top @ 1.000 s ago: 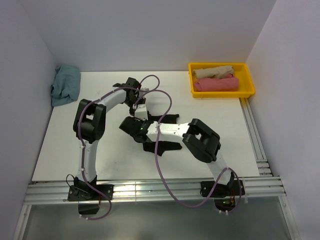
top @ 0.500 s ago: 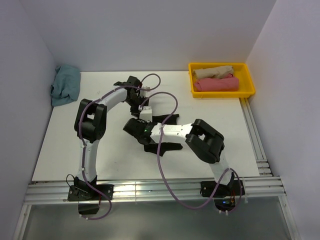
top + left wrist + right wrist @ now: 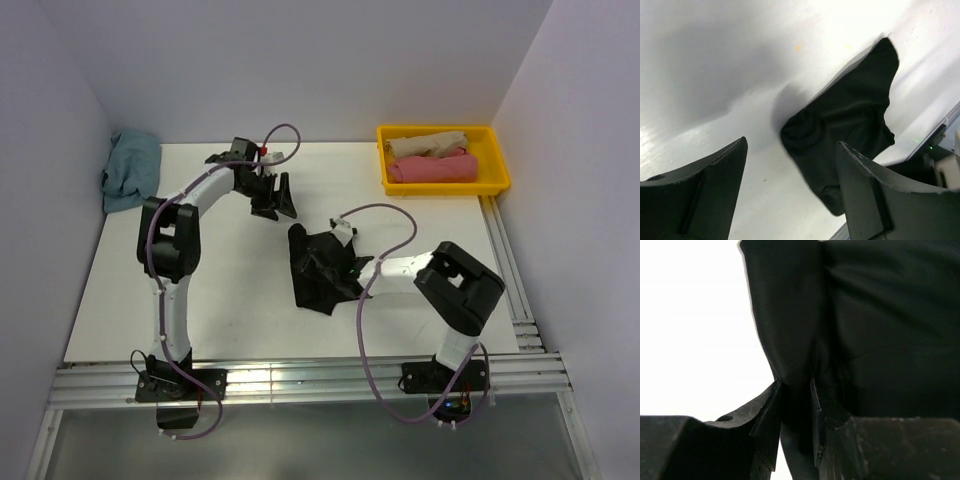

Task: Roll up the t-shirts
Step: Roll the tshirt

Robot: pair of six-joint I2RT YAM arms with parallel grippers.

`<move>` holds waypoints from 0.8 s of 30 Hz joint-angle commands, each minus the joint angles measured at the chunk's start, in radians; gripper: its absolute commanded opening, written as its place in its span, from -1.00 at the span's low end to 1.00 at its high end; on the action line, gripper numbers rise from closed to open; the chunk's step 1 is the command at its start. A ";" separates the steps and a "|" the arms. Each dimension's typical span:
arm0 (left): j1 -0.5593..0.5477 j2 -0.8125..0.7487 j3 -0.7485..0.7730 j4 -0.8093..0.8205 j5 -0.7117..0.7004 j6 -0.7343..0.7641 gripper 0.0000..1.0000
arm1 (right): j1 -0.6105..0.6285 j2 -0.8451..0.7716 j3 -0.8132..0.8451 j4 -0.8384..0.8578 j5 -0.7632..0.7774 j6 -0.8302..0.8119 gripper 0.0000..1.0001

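A crumpled black t-shirt [image 3: 318, 268] lies in a partly rolled bundle mid-table. My right gripper [image 3: 351, 267] reaches in from its right side and is closing on a fold of it. In the right wrist view the jaws [image 3: 795, 382] are around that fold of the black t-shirt [image 3: 880, 340]. My left gripper [image 3: 275, 203] stands open, back and to the left of the bundle, holding nothing. Its wrist view shows the black t-shirt [image 3: 850, 115] lying beyond the spread fingers [image 3: 791, 145], with one end curled into a roll.
A dusty-blue t-shirt [image 3: 130, 170] lies crumpled at the back left corner against the wall. A yellow tray [image 3: 445, 188] at the back right holds a rolled beige shirt [image 3: 427, 144] and a rolled pink shirt [image 3: 432, 168]. Rails run along the table's near and right edges.
My left gripper opened and drew up and back from the black t-shirt. My right gripper began closing on the shirt.
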 commanded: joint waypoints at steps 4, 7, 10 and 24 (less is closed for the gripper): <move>0.039 -0.100 -0.129 0.119 0.148 0.004 0.55 | -0.134 -0.011 -0.253 0.385 -0.331 0.161 -0.36; 0.039 -0.103 -0.220 0.180 0.195 0.006 0.57 | -0.160 0.027 -0.308 0.530 -0.403 0.214 -0.36; 0.036 -0.097 -0.269 0.236 0.241 0.006 0.58 | -0.180 0.059 -0.349 0.614 -0.443 0.267 -0.38; -0.016 -0.040 -0.312 0.302 0.203 -0.025 0.04 | -0.217 0.174 -0.412 0.829 -0.525 0.363 -0.44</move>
